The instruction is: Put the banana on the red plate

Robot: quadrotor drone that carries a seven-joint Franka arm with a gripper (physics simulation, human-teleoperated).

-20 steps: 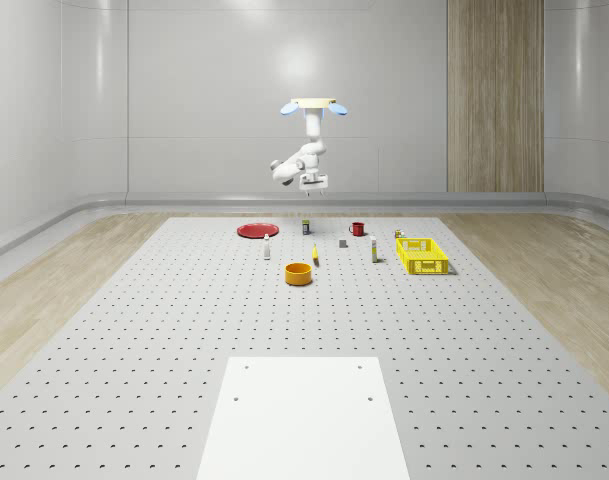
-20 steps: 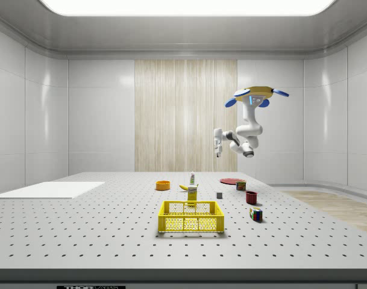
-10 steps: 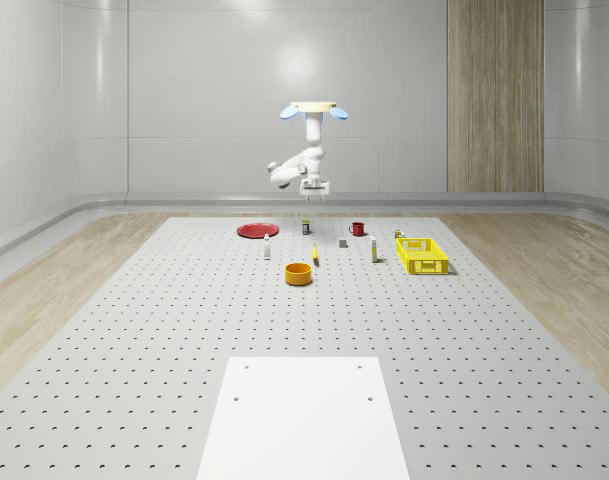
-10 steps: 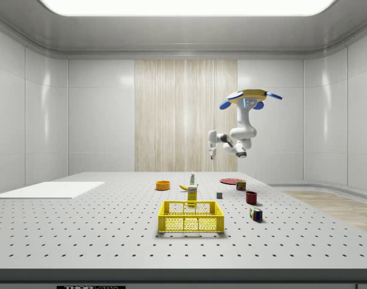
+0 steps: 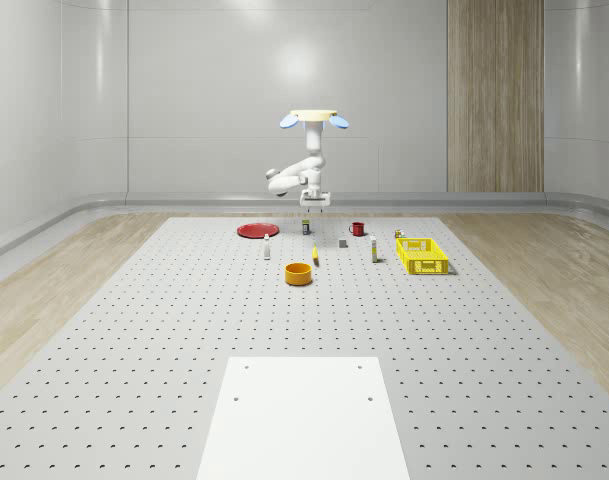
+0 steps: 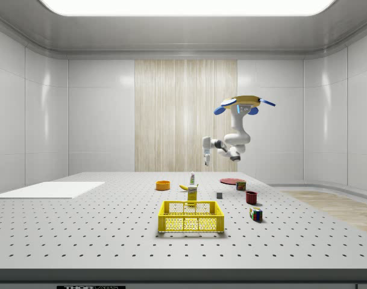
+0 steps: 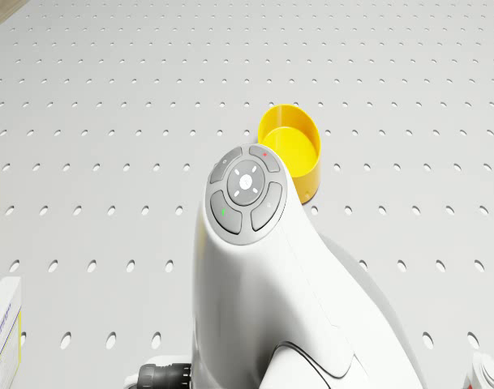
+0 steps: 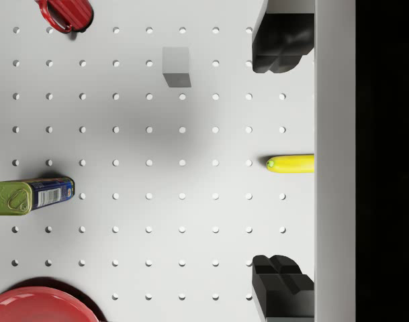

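- Banana: lies flat on the perforated surface, untouched, between the two dark fingertips in the wrist view; judged light, soft-skinned, easily bruised, slightly curved; best taken across its middle, not at the tapered ends.
- Appearance: yellow, green-tipped at one end; far end hidden.
- Whole-scene view, left to right: red plate; orange bowl; banana just right of the bowl; red mug; yellow crate.
- Drone: hovers high above the objects near the surface's far end.
- Hand: spread wide, empty, pointing down, well above the banana.
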